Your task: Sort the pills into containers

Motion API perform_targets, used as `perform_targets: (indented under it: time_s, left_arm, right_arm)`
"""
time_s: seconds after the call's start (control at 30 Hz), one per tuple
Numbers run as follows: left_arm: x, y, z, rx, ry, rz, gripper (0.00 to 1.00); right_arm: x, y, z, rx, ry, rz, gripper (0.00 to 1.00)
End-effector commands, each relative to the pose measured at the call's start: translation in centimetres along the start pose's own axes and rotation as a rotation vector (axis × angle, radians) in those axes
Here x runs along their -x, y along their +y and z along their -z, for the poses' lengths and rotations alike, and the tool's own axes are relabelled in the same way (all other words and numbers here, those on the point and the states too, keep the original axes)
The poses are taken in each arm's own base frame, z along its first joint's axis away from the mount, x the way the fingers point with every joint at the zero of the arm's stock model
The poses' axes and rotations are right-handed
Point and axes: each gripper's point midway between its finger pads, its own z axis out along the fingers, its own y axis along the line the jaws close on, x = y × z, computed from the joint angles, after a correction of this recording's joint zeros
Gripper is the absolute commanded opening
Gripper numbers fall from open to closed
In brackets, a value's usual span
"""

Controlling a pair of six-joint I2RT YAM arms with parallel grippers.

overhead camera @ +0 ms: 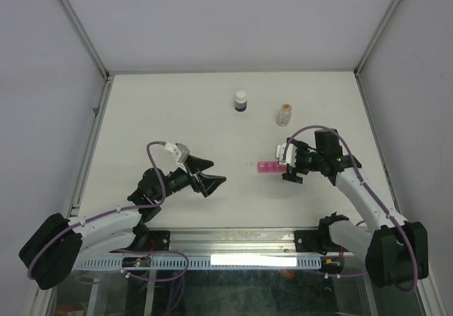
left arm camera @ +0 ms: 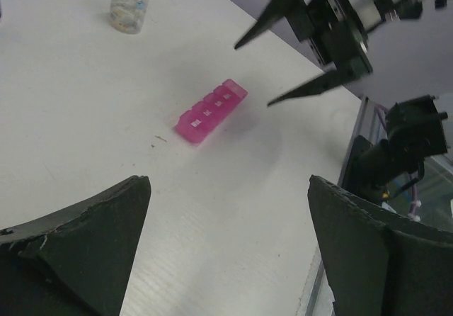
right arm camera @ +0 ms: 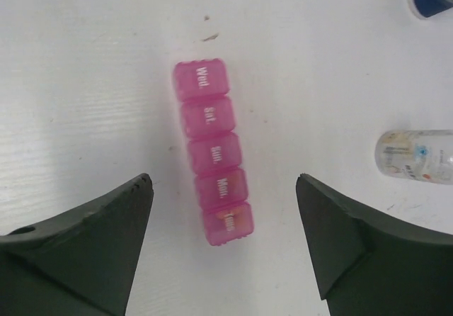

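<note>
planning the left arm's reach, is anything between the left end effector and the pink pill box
Nothing: only bare white table separates the left end effector from the pill box, shown in the top and left wrist views.

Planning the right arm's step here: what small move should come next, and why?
Probably lower the right gripper toward the pink pill organizer to pry up a lid: its jaws stand open over the strip, and all five lids look shut.
</note>
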Motion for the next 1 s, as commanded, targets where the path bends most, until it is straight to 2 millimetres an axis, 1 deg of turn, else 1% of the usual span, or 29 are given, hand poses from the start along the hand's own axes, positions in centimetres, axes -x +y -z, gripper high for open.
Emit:
perform_targets:
  time_s: [0.0,0.03,0.07,0.13,0.2,0.3,0.33,0.37,0.6,0.77,0.87,0.97]
  left_arm:
    - [3.0,-4.4,-0.7,-0.253,-0.137,-0.293,0.98]
    - [3.1,-4.7,-0.8,-0.272,-0.160,-0.346,0.98]
    - [3.0,-4.7,-1.1,-0.284,-0.177,-0.400,0.99]
    - [3.0,-4.9,-1.8,-0.299,-0.209,-0.474,0.99]
    - [2.7,-4.4,-3.0,-0.294,-0.208,-0.504,0.99]
    - [1.8,-3.7,-4.5,-0.298,-0.201,-0.522,0.99]
    - [1.0,-3.3,-4.9,-0.297,-0.191,-0.517,0.99]
    - [0.8,-3.1,-5.2,-0.301,-0.205,-0.517,0.99]
    - [-3.0,-1.7,-7.6,-0.342,-0.122,-0.512,0.99]
    - [-3.7,-1.3,-7.9,-0.344,-0.124,-0.546,0.99]
    - [-4.5,-1.5,-8.1,-0.367,-0.113,-0.577,0.96]
    - [-5.4,-1.8,-8.3,-0.397,-0.101,-0.611,0.96]
  right_arm:
    - [2.9,-1.0,1.9,0.120,-0.150,-0.209,0.86]
    - [2.8,-1.3,2.0,0.146,-0.170,-0.237,0.86]
    - [2.5,-1.8,2.2,0.168,-0.189,-0.222,0.87]
    - [1.6,-2.1,2.2,0.231,-0.197,-0.206,0.86]
    - [0.8,-2.3,1.6,0.271,-0.190,-0.192,0.87]
    - [0.1,-2.5,0.7,0.267,-0.178,-0.156,0.88]
    - [0.0,-2.6,0.4,0.259,-0.165,-0.154,0.88]
    - [-0.2,-2.9,0.1,0.248,-0.157,-0.142,0.89]
    - [-2.0,-2.1,-2.8,0.233,-0.074,-0.110,0.89]
    - [-2.5,-2.1,-4.0,0.240,-0.053,-0.110,0.87]
    - [-2.9,-2.2,-4.6,0.235,-0.034,-0.101,0.84]
    - [-3.2,-2.0,-5.0,0.244,-0.011,-0.102,0.78]
